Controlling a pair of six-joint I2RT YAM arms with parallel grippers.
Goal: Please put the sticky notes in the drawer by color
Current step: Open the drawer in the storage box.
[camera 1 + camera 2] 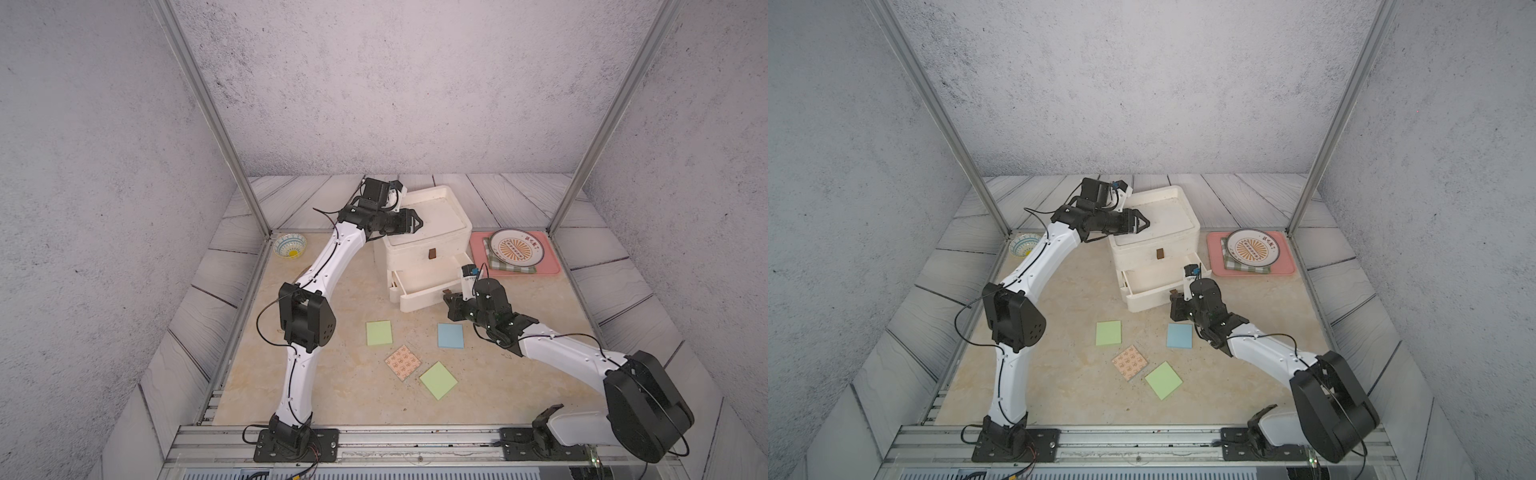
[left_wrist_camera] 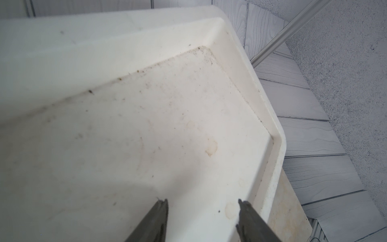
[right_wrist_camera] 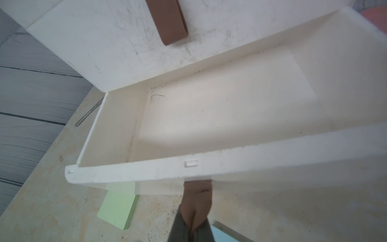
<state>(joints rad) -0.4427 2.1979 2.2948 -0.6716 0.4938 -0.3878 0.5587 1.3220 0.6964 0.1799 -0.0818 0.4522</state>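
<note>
A robotics lab test cell is showing here: two white robot arms (image 1: 328, 257) (image 1: 561, 349) are standing bolted to a metal rail (image 1: 415, 440) along the desk (image 1: 332, 395), and aluminium posts (image 1: 212, 120) are framing grey textured backdrop panels (image 1: 395, 83) around it.

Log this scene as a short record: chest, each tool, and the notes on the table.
Chest: white, one drawer pulled out
Open drawer: second from top, nothing seen inside
Left tool: open, empty, over the chest's lid
Right tool: shut on the open drawer's brown handle
Notes on the table: green note, second green note, blue note, peach printed note
Notes in drawers: none visible
</note>
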